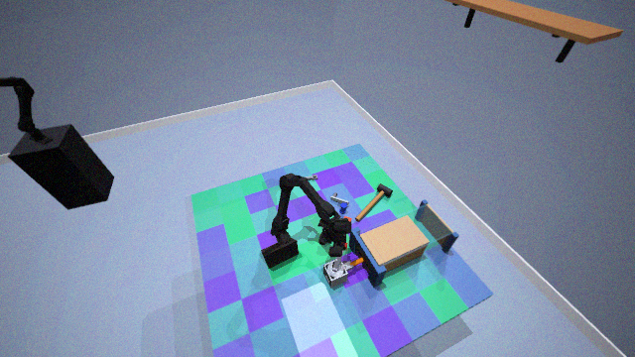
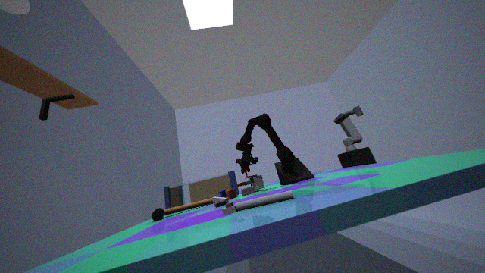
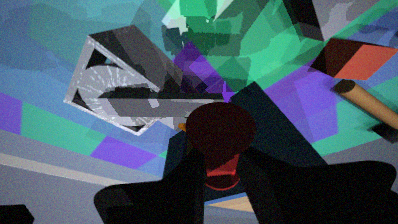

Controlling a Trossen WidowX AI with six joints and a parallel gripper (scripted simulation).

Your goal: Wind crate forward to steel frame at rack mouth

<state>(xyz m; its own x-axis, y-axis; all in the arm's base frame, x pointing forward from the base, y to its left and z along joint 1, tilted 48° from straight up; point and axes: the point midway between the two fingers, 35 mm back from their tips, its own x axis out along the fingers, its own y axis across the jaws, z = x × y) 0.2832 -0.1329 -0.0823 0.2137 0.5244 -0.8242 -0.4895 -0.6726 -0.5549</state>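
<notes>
My gripper [image 1: 336, 253] [image 2: 245, 171] [image 3: 215, 142] is shut on the red knob [image 3: 220, 125] of the winch handle. The handle's grey arm [image 3: 150, 106] reaches from the knob to over the middle of the winch [image 1: 336, 280] [image 3: 140, 50]; the key and hole are hidden. An orange strap [image 1: 356, 262] runs from the winch towards the blue frame [image 1: 367, 258] [image 2: 232, 182] [image 3: 280, 125]. The tan crate [image 1: 394, 240] [image 2: 208, 187] sits flat behind that frame, its front close to it; whether they touch I cannot tell.
A hammer [image 1: 371, 203] [image 2: 186, 205] lies beyond the arm. Nearby are a red block [image 2: 230, 194] [image 3: 360, 60], a small blue piece [image 1: 343, 207], a pale tool [image 1: 339, 199] and a grey rod [image 2: 265, 200]. The cubby's rear panel [image 1: 437, 225] stands behind the crate.
</notes>
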